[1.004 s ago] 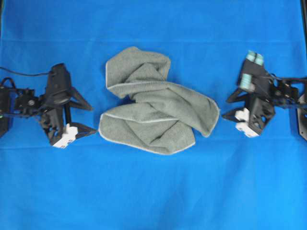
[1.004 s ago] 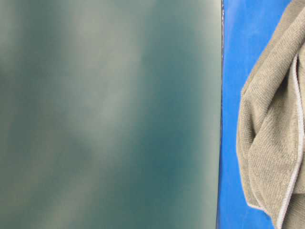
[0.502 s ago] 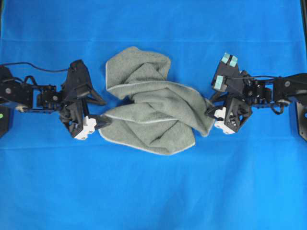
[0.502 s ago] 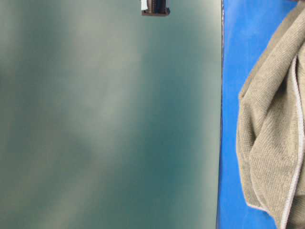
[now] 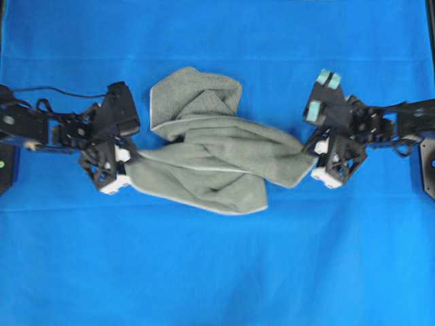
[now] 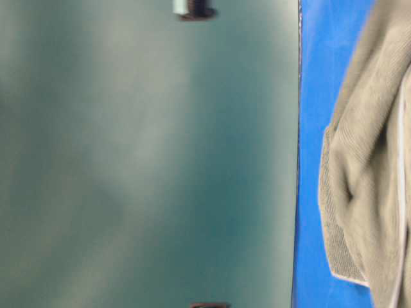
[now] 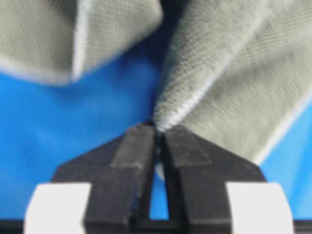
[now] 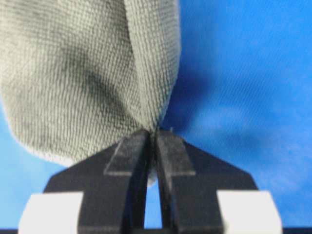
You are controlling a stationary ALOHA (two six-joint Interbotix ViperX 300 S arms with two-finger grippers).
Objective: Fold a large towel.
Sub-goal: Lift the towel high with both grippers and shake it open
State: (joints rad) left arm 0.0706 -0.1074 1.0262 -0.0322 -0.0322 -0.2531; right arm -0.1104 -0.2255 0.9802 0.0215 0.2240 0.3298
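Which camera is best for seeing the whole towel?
The overhead view: the whole crumpled towel lies on the blue sheet between both grippers. The table-level view shows only one edge; each wrist view shows just the pinched bit.

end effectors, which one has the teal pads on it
The right end effector, gripping the towel at its right end; two teal pads sit on its upper side. The left end effector is plain black and white.
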